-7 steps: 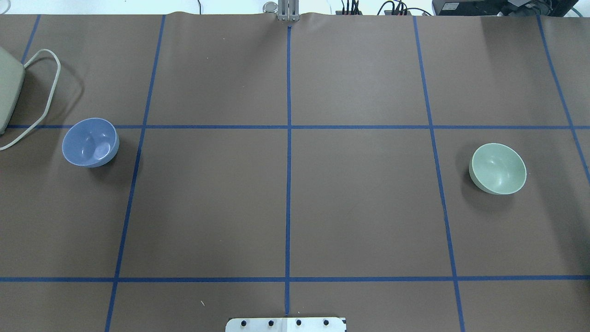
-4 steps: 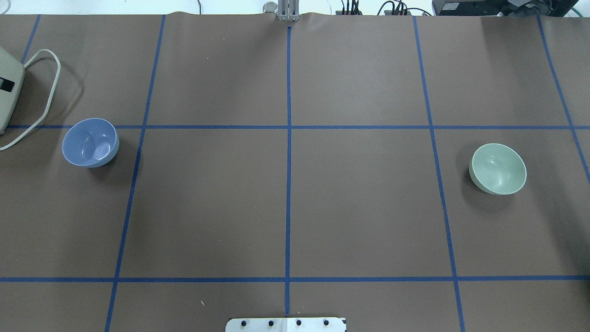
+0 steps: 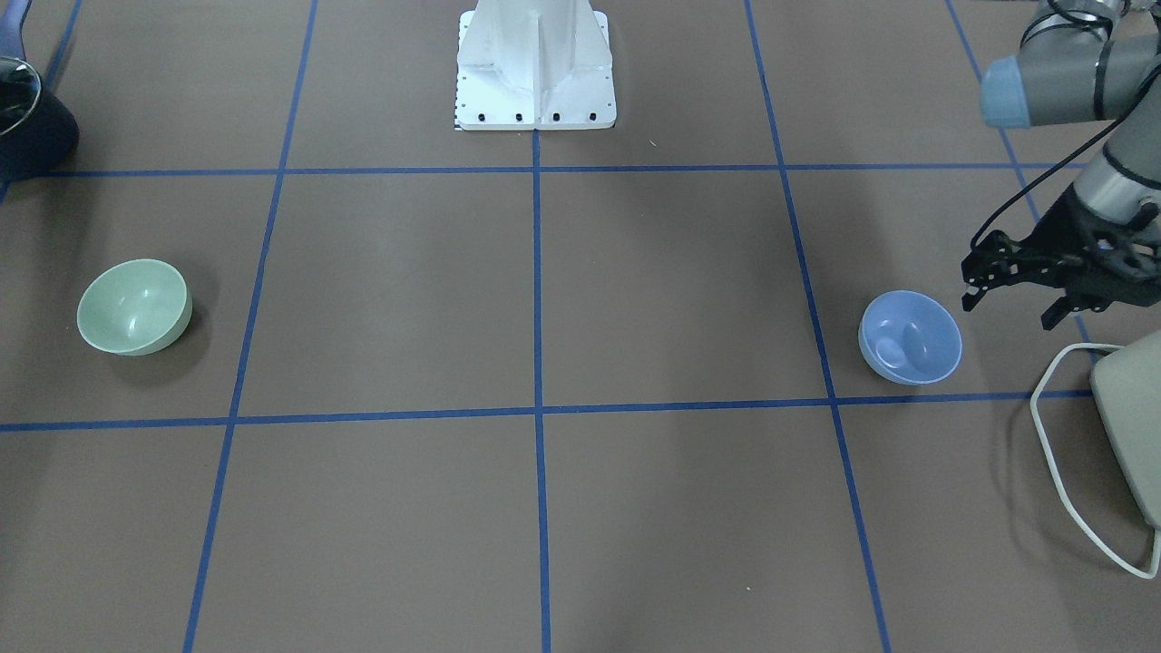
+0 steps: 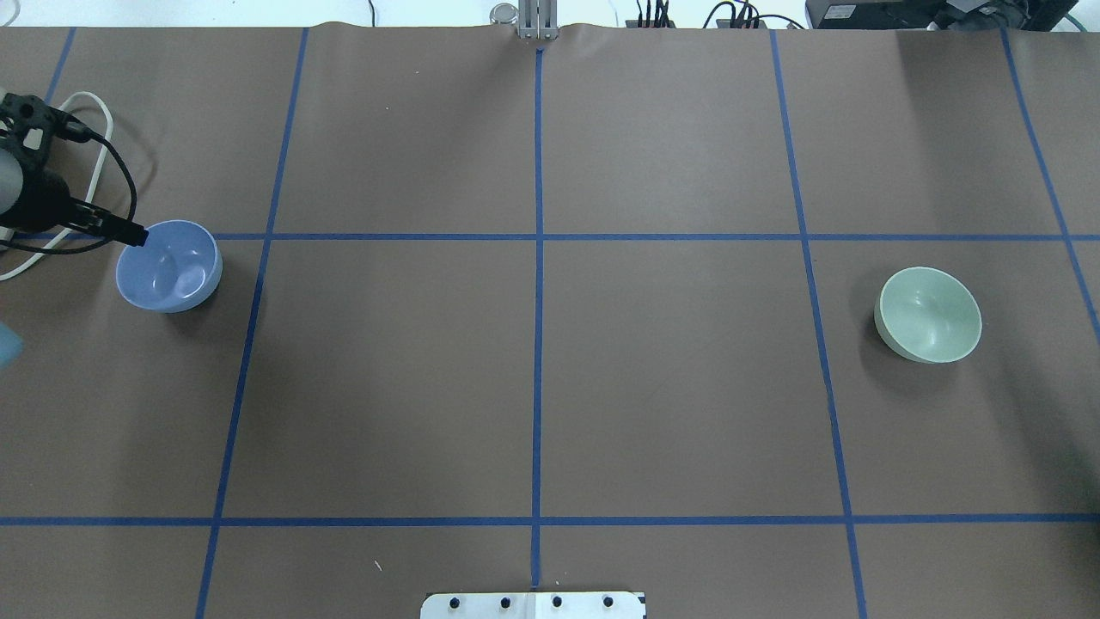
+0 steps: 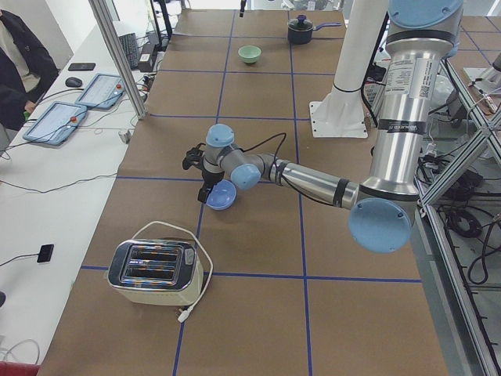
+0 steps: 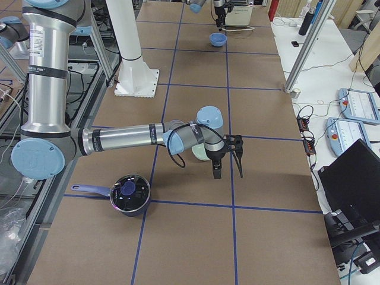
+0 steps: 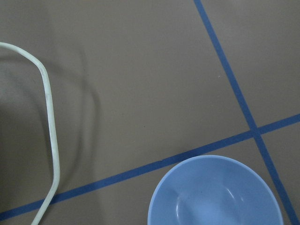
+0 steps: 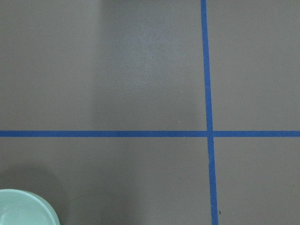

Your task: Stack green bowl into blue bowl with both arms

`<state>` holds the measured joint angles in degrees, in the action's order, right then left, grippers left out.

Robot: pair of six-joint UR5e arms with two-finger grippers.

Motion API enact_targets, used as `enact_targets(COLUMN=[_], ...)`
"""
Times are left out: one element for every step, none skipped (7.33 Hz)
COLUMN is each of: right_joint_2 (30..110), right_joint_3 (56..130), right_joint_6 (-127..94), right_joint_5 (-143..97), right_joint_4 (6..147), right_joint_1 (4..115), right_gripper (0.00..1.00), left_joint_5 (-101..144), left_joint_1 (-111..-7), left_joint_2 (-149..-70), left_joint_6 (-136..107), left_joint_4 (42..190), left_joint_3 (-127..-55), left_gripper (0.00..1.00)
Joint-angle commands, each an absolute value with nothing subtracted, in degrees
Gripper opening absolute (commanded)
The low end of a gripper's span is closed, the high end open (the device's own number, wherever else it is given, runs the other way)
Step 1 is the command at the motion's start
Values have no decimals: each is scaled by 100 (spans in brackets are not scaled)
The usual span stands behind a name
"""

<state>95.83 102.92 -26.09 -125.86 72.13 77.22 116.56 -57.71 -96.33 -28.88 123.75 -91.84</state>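
The blue bowl stands upright at the table's left side; it also shows in the front view and low in the left wrist view. My left gripper is open and empty. It hovers just outside the bowl's outer rim, one fingertip at the rim's edge. The green bowl stands upright at the right side, and a sliver of it shows in the right wrist view. My right gripper shows in the right side view, beside the green bowl; I cannot tell whether it is open or shut.
A toaster with a white cord stands beyond the blue bowl at the table's left end. A dark pot sits near the right end. The white pedestal stands at the robot's edge.
My left arm has come into the overhead view from the left and now reaches the blue bowl's rim, covering the toaster. Neither bowl has moved.
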Motion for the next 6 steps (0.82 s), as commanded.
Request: enact_targets(right_joint_2=[9580,9580,9580,9589,9589,9589], right_joint_3=[10292,10292,10292,10292,10292,10292], right_joint_6=[-2628,-2628,-2628,-2628,-2628,-2628], right_joint_5=[-12577,-12568,-12568,-12568,-12577,-12577], right_joint_4=[7207,7207,7207,7207,7207,7198], right_joint_1=[7690,7690,7690,7690,7690,7690], right_gripper=[100,100,100,100,100,100], left_joint_5=[11619,11619,11637,11732,11751,11899], left_joint_1=[-5634,-5625,-5625,-5625,-5625,-5625], left_joint_2=[-9703,-9694,-9703,-9729,-9747,-9791], left_joint_6=[-2953,-2944,-2944,-2944,-2953,-2997], left_joint_4=[13148,13148,13157,13157,13157,12992], left_joint_3=[-8587,-8578,-8639,-8640,-8701,-9032], left_gripper=[48,5,0,0,0,0])
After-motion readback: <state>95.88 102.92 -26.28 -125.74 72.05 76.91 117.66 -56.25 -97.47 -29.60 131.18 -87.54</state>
